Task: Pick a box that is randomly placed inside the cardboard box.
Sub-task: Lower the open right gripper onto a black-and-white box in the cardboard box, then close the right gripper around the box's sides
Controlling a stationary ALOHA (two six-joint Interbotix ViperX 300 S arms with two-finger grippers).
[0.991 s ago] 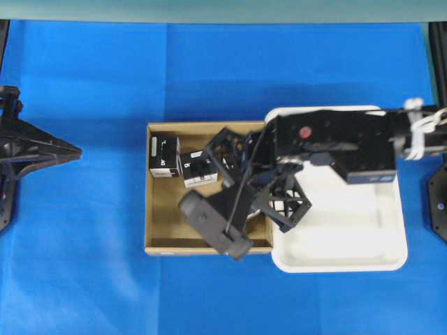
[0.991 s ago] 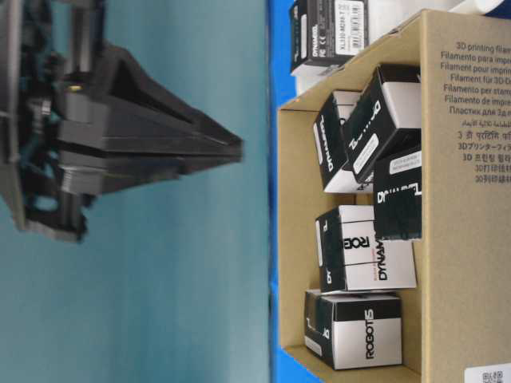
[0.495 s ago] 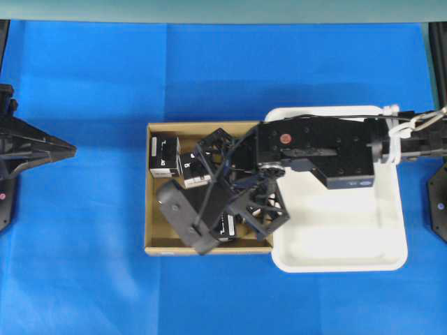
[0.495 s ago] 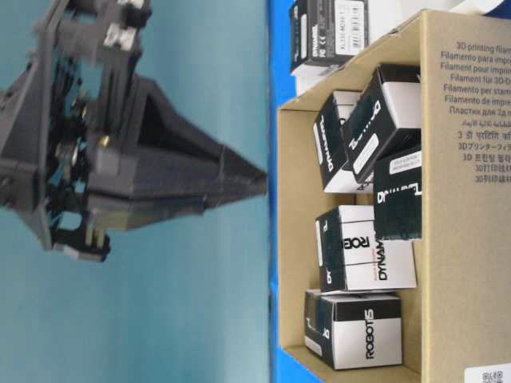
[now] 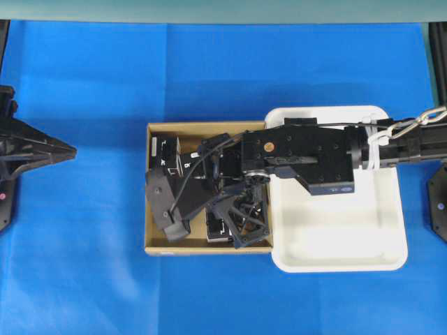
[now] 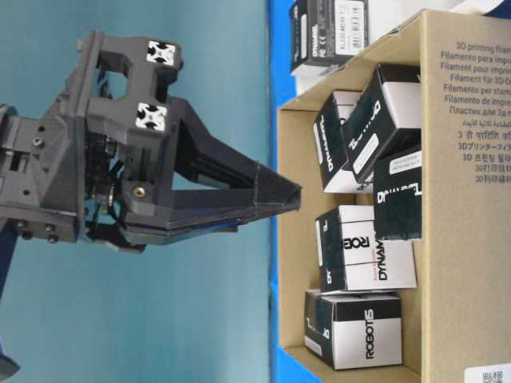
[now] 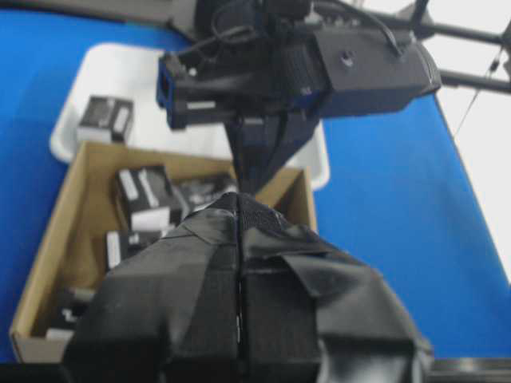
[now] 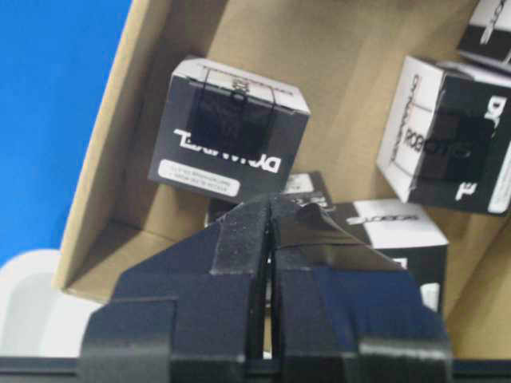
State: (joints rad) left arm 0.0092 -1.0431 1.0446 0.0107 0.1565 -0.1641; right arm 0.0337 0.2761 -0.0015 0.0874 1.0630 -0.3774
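Tabletop (image 5: 105, 84), covered in blue cloth, carries everything, and the cardboard box (image 5: 159, 241) at its middle serves as the landmark. White tray (image 5: 335, 258) sits touching the cardboard box's right wall; in the left wrist view one black carton (image 7: 106, 120) lies in it. The right arm (image 5: 300, 150) reaches over that tray and across the cardboard box, hiding much of its floor from overhead. Well apart to the left of the cardboard box, the left gripper (image 5: 70, 149) waits over bare cloth, jaws pressed together with nothing between them.

The right gripper (image 8: 270, 209) hangs above the cardboard box's interior, its jaws all but closed and empty, only a thin slit showing between them. Inside lie several black boxes; the box (image 8: 231, 132) just beyond the tips, near the cardboard box's wall, stands somewhat clear of its neighbours.

The step in hand appears to be the approach, with no box grasped yet. The next move likely calls for spreading the jaws wide enough to straddle that box, squaring them to its sides, then descending without knocking the neighbours.
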